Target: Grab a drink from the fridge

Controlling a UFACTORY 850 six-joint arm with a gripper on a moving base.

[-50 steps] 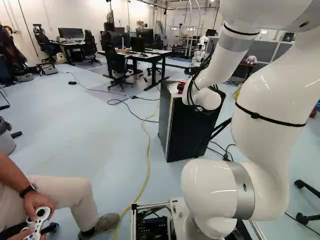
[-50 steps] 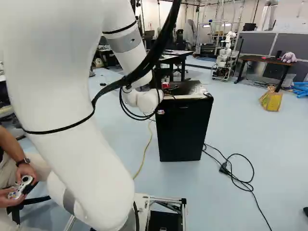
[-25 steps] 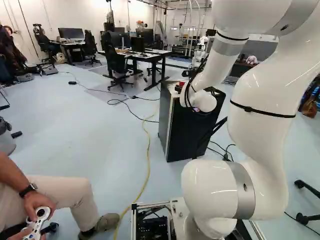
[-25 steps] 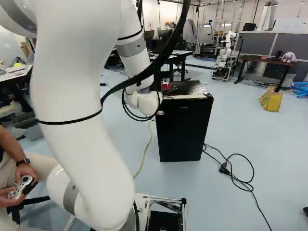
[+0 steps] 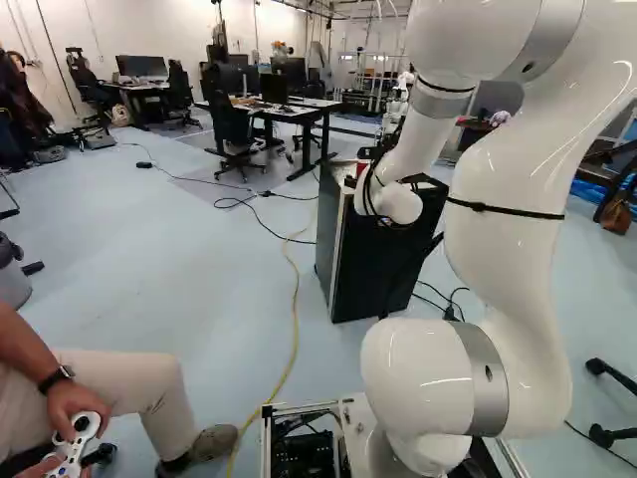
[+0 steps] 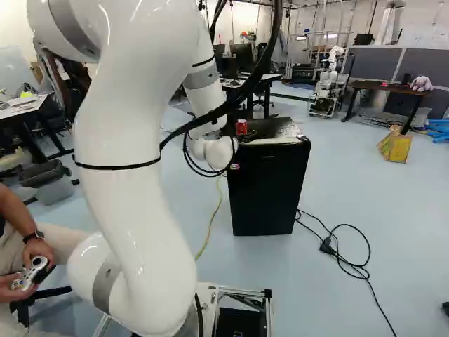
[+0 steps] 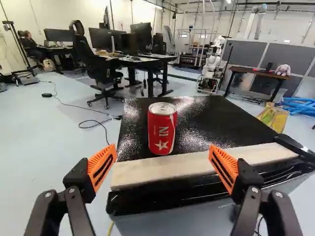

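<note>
In the wrist view my gripper point(image 7: 163, 158) stands open, its orange pads point(image 7: 102, 166) wide apart with nothing between them. Ahead of it, roughly centred on the gap, a red can point(image 7: 162, 129) stands upright on the black top of the small fridge point(image 7: 206, 123), behind the pale strip along the top's front edge. The black fridge point(image 6: 268, 186) has its door closed in the right base view, and the can point(image 6: 241, 128) shows just past my wrist. In the right base view the wrist hides the gripper's fingers; in the left base view they show in part.
Cables point(image 6: 344, 260) lie on the floor right of the fridge, and a yellow cable point(image 5: 296, 299) runs along its left. Beyond are desks point(image 7: 140, 61), chairs and another robot point(image 6: 327, 88). A seated person holds a controller point(image 5: 75, 443) at the left of the base.
My arm has moved: its upper links and wrist shifted left in the left base view, and its upper links shifted right in the right base view. The base, fridge and can have stayed put.
</note>
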